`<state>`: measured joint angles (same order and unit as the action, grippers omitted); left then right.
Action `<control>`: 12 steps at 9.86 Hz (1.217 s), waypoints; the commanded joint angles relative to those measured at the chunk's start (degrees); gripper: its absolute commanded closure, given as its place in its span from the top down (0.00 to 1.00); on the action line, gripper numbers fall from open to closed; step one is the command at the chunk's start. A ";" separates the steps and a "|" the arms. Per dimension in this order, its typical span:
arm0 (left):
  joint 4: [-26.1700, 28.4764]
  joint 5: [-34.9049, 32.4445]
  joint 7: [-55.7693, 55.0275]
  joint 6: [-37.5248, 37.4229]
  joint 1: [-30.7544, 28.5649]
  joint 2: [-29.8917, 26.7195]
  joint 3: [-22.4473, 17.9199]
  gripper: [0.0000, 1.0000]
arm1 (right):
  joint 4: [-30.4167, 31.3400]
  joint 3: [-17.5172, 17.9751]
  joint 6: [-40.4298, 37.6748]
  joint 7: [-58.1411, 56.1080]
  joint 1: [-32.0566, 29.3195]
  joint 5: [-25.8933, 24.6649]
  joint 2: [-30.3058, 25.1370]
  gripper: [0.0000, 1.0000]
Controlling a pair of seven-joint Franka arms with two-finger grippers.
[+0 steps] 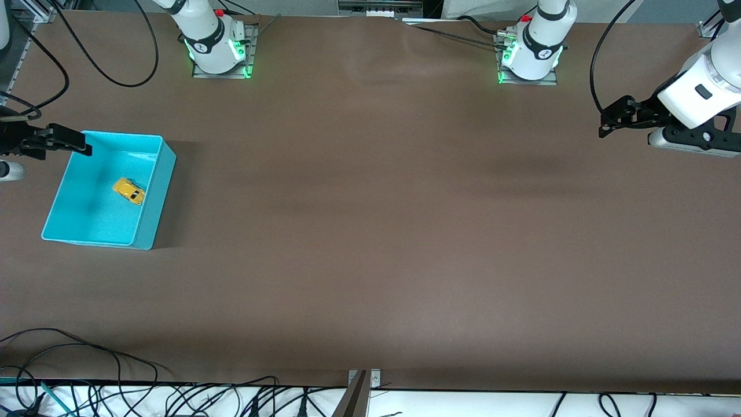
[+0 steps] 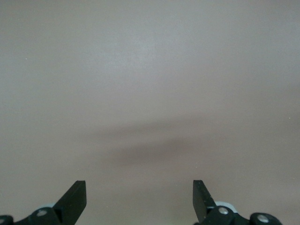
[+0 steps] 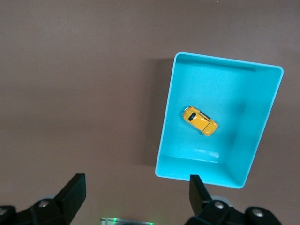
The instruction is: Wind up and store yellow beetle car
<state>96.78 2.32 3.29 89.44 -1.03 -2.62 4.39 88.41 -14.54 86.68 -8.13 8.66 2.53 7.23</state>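
Yellow beetle car (image 1: pixel 128 190) sits on its wheels inside the turquoise bin (image 1: pixel 151 200), near the middle of the floor, touching no wall. Right gripper (image 1: pixel 78 142) hangs over the bin's rim at the right arm's end of the counter (image 1: pixel 370 231); jaws spread wide, holding nothing. Left gripper (image 1: pixel 605 124) waits over bare counter at the left arm's end, jaws wide, empty.

Judgement: storing looks done. To finish well, lift the right arm straight up, clear of the rim, without nudging the bin.
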 commanded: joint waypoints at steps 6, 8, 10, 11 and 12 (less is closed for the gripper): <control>-1.15 1.02 -0.12 -0.94 -0.73 0.42 -0.26 1.00 | 1.50 3.20 -1.51 5.49 0.04 -1.65 -1.08 1.00; -1.15 1.02 0.05 -0.94 -0.73 0.42 -0.26 1.00 | 1.50 3.11 -1.61 5.49 0.04 -1.83 -1.08 1.00; -1.15 1.02 0.14 -0.94 -0.73 0.42 -0.26 1.00 | 1.50 3.12 -1.69 5.49 0.04 -1.83 -0.99 1.00; -1.15 1.02 0.14 -0.94 -0.73 0.42 -0.26 1.00 | 1.50 3.20 -1.69 5.49 0.04 -1.83 -0.99 1.00; -1.15 1.02 0.23 -0.94 -0.73 0.42 -0.26 1.00 | 1.50 3.20 -1.78 5.49 0.04 -1.83 -1.08 1.00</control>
<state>96.78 2.32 3.27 89.44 -1.45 -2.61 4.10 89.21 -11.81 85.59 -3.68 8.68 1.75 7.19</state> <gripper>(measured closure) 0.000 0.000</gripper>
